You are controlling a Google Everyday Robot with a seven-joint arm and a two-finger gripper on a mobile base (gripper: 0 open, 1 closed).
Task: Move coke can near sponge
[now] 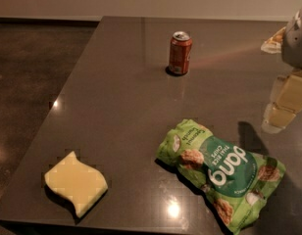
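Coke can [180, 53] stands upright, silver top and pull tab up, on the far stretch of the counter [121, 92], well apart from the claw [283, 106] and nowhere near being gripped. From the claw, which hangs above the counter at the right edge of the view, the can lies off to the left and farther back. That is the line the reach has to take, I'd say, across bare counter with the can's long axis vertical. The claw is released, not clenched. Nearer than the claw and to its left sprawls the green Dang chip bag [222, 173]. Beyond it, far from the claw at the counter's near left corner, the sponge [75, 182] lies flat, well apart from the can.
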